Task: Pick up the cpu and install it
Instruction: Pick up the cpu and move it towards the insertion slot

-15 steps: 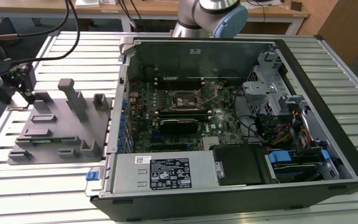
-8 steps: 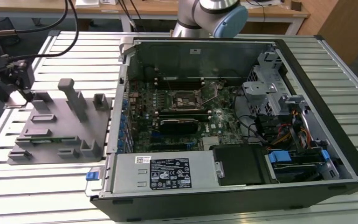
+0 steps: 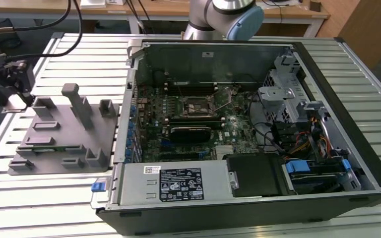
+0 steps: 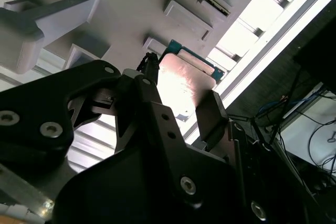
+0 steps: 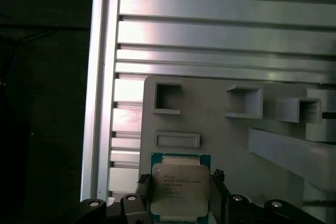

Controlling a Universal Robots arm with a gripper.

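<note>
The cpu (image 5: 178,188) is a small square chip with a shiny silver top and a green rim; it sits between the black fingers of my gripper (image 5: 179,181) over the far-left corner of the grey tray (image 5: 210,129). In the second wrist view the cpu (image 4: 185,83) has a finger against each of two opposite edges, so the gripper (image 4: 181,94) is shut on it. In the exterior view the gripper (image 3: 17,101) hangs at the far-left corner of the tray (image 3: 58,131). The black socket frame (image 3: 200,106) lies on the motherboard inside the open computer case (image 3: 243,124), near the exterior view's middle.
Upright grey blocks (image 3: 78,104) stand on the tray beside the gripper. The slatted metal table (image 3: 45,193) ends just past the tray at the exterior view's left. The case wall (image 3: 127,109) rises between tray and motherboard. Cables (image 3: 296,134) and a drive cage crowd the case's right.
</note>
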